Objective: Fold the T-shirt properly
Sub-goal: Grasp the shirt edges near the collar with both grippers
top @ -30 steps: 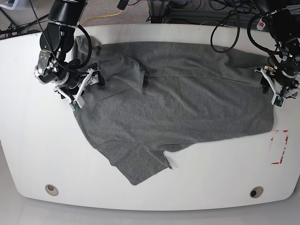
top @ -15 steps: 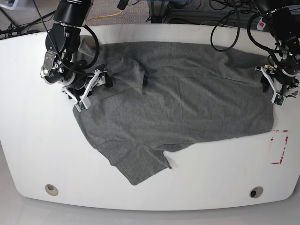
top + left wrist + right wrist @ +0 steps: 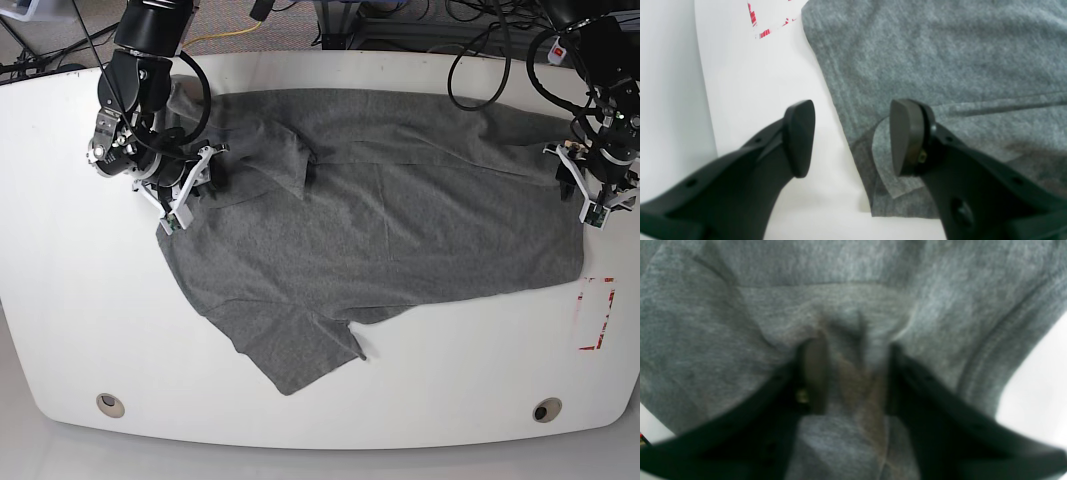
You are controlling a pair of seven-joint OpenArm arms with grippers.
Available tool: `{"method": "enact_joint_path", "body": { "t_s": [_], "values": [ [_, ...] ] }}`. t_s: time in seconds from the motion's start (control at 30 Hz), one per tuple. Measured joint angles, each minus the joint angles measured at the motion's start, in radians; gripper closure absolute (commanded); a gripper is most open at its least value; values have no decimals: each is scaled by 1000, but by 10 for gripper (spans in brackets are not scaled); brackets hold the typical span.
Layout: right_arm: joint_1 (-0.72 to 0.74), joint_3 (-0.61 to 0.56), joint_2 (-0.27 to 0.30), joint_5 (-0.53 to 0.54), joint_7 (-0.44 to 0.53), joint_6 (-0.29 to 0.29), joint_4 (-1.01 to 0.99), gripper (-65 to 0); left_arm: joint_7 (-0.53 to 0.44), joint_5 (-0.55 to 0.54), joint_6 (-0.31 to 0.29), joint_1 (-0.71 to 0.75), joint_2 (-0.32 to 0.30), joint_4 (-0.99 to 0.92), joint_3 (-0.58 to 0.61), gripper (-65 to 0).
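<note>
Since a second ago the right gripper has shifted slightly over the left end of the plain heather-grey cotton T-shirt, and its jaws have drawn in. In the blurred right wrist view its fingers are still apart above the cloth. The left gripper has not moved: its fingers stand spread at the shirt's right edge, one fingertip over bare table, the other over the hem, holding nothing. The shirt lies spread across the table's far half, one sleeve reaching nearer.
</note>
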Motion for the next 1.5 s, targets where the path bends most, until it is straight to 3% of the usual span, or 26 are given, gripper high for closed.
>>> {"method": "enact_joint_path", "body": {
  "t_s": [0.4, 0.47, 0.5, 0.53, 0.73, 0.8, 0.97, 1.1, 1.2, 1.5],
  "values": [
    [-6, 0, 0, 1, -3, 0, 68, -154, 0, 0, 0, 2, 0, 0, 0, -331],
    [-6, 0, 0, 0, -5, 0, 68, -106, 0, 0, 0, 2, 0, 0, 0, -331],
    [-6, 0, 0, 0, -4, 0, 68, -32, 0, 0, 0, 2, 0, 0, 0, -331],
    [-5, 0, 0, 0, -4, 0, 68, 0, 0, 0, 0, 2, 0, 0, 0, -331],
    [0, 0, 0, -3, -1, 0, 18, 0, 3, -2, 0, 2, 0, 0, 0, -332],
    [-3, 0, 0, -3, -4, 0, -1, 0, 42, -12, 0, -3, 2, 2, 0, -333],
    [-14, -1, 0, 0, -6, 0, 38, 0, 299, -112, 2, -68, 19, 2, -89, -335],
    [-23, -1, 0, 0, -2, 0, 67, 0, 397, -288, 4, -76, 14, 5, -162, -435],
    [-27, -1, -1, 0, -4, 0, 68, 0, 433, -334, 4, -60, -2, 3, -180, -488],
    [-28, -1, -2, 0, -4, 0, 68, 0, 434, -356, 4, -43, -8, -46, -187, -486]
  ]
}}
